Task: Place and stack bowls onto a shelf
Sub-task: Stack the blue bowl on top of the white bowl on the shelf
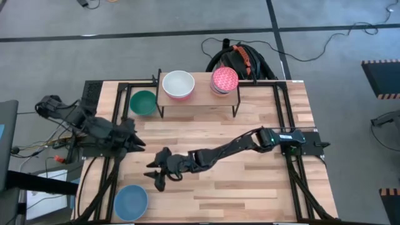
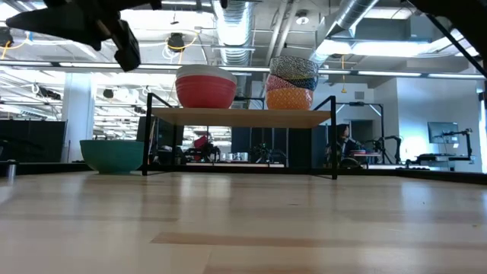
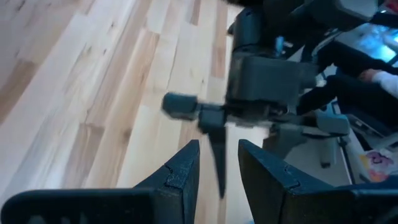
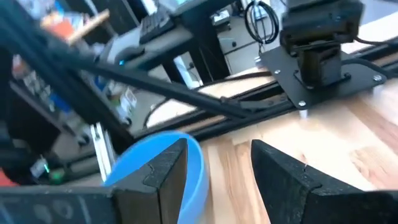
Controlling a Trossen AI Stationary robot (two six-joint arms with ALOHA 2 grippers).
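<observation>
One blue bowl (image 1: pixel 130 202) waits near the open, empty right gripper (image 1: pixel 157 175); it should straddle the rim squarely before closing. Left gripper (image 1: pixel 134 139) is moving, partly open.

The wooden plank tabletop (image 1: pixel 237 181) is pale, with black rails (image 1: pixel 284 125) running along its left and right sides; behind its far edge a black bag with orange straps (image 1: pixel 240 59) sits on the grey floor (image 1: pixel 125 56); cables (image 1: pixel 325 50) trail across that floor; a striped hazard mat (image 1: pixel 381 75) lies at the right; in the low view, ceiling ducts (image 2: pixel 236 19) and a distant seated person (image 2: pixel 344 141) show
</observation>
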